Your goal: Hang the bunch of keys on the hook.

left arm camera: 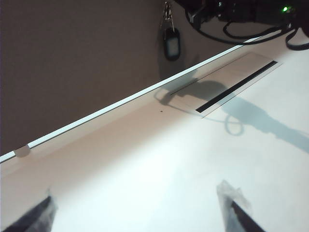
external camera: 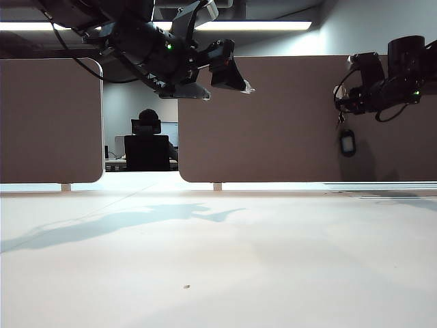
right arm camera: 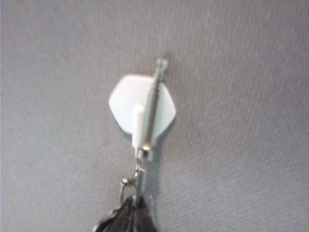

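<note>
Keys on their ring, the bunch of keys (external camera: 347, 140) dangles just below the right gripper (external camera: 339, 102), whose jaws are pinched together on the ring end; held high against the partition panel (external camera: 287, 116) so the ring meets the hook (right arm camera: 143, 110) directly ahead; the left gripper (external camera: 235, 80) hangs spread wide, empty, well aside.

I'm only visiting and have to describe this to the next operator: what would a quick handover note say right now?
Left pincer: open, empty, raised over the table, idle.
Right pincer: shut, up at the brown partition, right by the hook.
Bunch of keys: dangling below the right pincer against the partition, its metal link lying across the hook.
Done: keys carried to the hook.
Left: whether they hang on their own can't be told; release and back away.
</note>
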Controlling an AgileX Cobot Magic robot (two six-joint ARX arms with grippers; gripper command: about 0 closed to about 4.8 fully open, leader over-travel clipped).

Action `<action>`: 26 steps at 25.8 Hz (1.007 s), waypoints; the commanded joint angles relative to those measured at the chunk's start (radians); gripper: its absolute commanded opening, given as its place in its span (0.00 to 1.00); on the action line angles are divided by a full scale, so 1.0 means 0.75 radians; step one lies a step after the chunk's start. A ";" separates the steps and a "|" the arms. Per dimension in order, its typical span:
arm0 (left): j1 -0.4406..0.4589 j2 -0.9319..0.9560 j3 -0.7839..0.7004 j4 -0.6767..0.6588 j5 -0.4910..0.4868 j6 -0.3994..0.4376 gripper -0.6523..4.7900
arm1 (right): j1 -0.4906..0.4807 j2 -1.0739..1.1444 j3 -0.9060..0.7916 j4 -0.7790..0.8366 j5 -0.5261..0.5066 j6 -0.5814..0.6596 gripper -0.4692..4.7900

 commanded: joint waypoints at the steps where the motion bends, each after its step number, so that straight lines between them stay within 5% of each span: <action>1: -0.001 -0.005 0.003 -0.015 -0.004 0.005 1.00 | 0.002 0.011 0.004 -0.039 -0.002 -0.003 0.08; 6: -0.001 -0.005 0.003 -0.040 -0.003 0.005 1.00 | 0.003 0.013 0.004 -0.015 -0.003 -0.003 0.13; 10: -0.001 -0.007 0.004 0.003 -0.004 0.005 1.00 | 0.004 -0.009 0.006 -0.013 0.001 -0.003 0.72; 12: -0.001 -0.016 0.012 0.018 -0.003 0.005 1.00 | 0.004 -0.033 0.006 -0.033 0.002 -0.003 0.83; 21: -0.003 -0.109 0.138 -0.161 0.002 0.003 1.00 | -0.004 -0.186 0.006 -0.283 0.002 -0.004 0.80; 23: -0.003 -0.142 0.138 -0.161 0.004 -0.001 1.00 | -0.007 -0.231 0.006 -0.395 0.002 -0.004 0.59; 25: -0.003 -0.177 0.145 -0.169 0.047 -0.014 1.00 | -0.007 -0.287 0.006 -0.546 -0.004 -0.010 0.03; 26: -0.003 -0.196 0.150 -0.181 0.076 -0.042 1.00 | -0.005 -0.311 0.006 -0.588 0.004 -0.017 0.11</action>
